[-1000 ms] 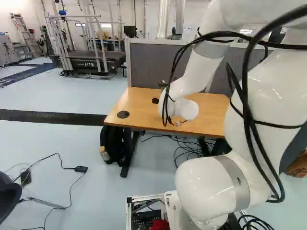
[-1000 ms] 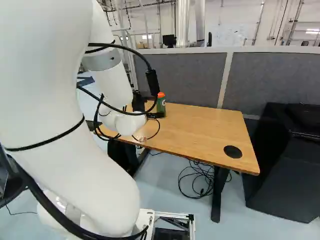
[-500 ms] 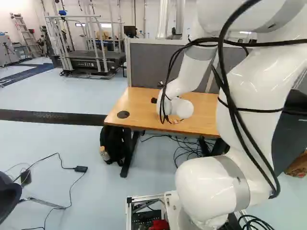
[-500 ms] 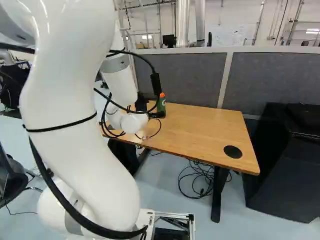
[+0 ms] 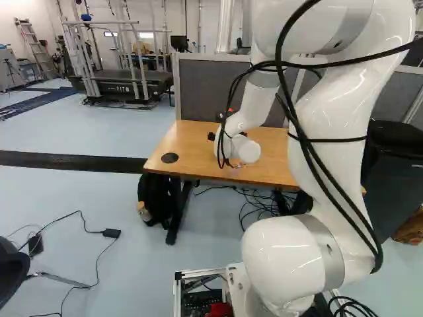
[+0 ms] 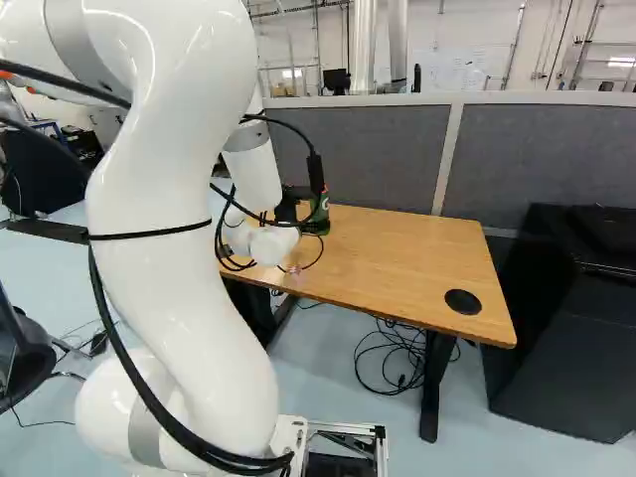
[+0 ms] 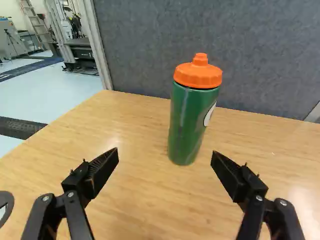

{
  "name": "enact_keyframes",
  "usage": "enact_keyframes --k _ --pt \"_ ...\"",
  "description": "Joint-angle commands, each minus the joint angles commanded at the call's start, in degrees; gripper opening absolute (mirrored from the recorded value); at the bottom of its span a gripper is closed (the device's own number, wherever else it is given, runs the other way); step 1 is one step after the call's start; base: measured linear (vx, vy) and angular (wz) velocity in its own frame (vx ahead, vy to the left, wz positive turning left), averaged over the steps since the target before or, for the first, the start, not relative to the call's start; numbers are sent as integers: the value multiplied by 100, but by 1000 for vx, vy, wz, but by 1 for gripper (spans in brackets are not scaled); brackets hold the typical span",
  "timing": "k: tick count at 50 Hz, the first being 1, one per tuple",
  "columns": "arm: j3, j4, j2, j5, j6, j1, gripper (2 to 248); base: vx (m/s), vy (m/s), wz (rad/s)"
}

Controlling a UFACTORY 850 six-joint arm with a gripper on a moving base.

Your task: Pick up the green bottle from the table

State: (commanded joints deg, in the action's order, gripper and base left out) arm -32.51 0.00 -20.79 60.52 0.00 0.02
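In the right base view the gripper (image 6: 288, 209) shows only as a dark part beyond the white wrist, over the far left of the table (image 6: 397, 243). The green bottle (image 6: 320, 221) stands close by, partly hidden by a cable. From the wrist view, the gripper (image 7: 165, 154) has its two black fingers spread wide, with nothing held. Upright on the wooden table, the green bottle (image 7: 189, 120) with its orange cap is ahead of the fingers, slightly nearer the right-hand one, and touches neither.
A grey partition (image 7: 240, 55) rises behind the table. Black cables loop around the arm's wrist. A dark backpack (image 5: 153, 198) leans by the table's leg, and a large black object (image 6: 566, 328) stands to the table's right.
My upper arm has swung leftward in the left base view and rightward in the right base view. The wrist has shifted slightly over the table. The base and bottle have stayed put.
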Motion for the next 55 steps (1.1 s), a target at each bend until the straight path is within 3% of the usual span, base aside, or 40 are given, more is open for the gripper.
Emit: enact_keyframes --k 22,43,55 --pt "-696 0 -814 428 0 -224 247 0 0 0" --pt "-1417 0 -1576 500 0 -417 247 0 0 0" --pt "-1571 0 -1714 500 0 -454 247 0 0 0"
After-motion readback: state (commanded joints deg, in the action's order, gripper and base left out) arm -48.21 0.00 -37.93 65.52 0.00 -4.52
